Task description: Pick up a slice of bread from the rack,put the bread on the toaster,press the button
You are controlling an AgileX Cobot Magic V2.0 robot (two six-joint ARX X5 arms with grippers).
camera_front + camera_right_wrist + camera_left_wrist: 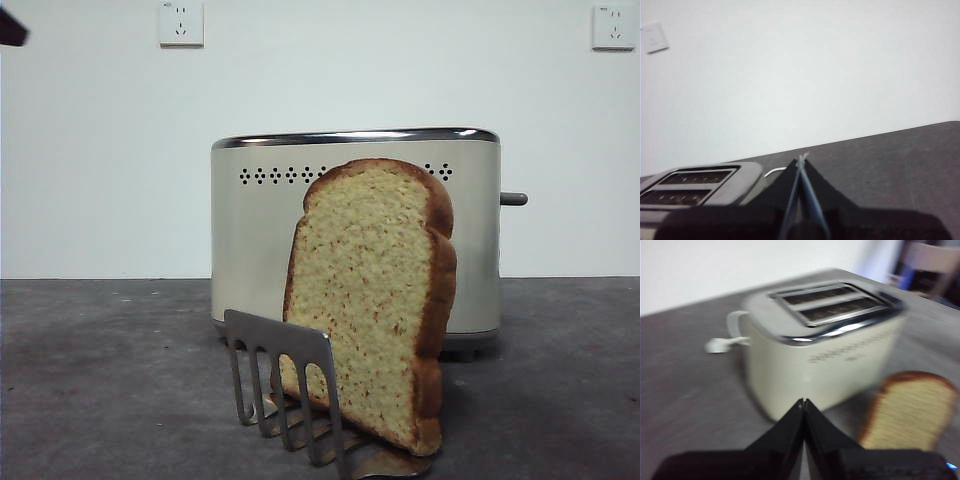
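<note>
Bread first: the slice of bread (372, 300) stands upright in the rack (285, 385), its bottom edge down among the steel dividers and its rounded top well above them, leaning a little. The rack sits toward the near edge of the bench (90, 380), and one comb-like divider rises just in front of the slice.

Behind it, further toward the far edge of the bench, stands the toaster (250, 240). Its two top slots (832, 302) are open and hold nothing. The button (513, 199) sticks out sideways from the narrow end, up near the top.

The left tool (803, 407) hangs above the bench on the near side of the toaster, with the bread well off to its right and lower down; its jaws are pressed together and pinch nothing. The right tool (801, 165) is held high beyond the toaster's end, jaws also pressed together with nothing between them. A white cord (722, 342) leaves the toaster's other end.
</note>
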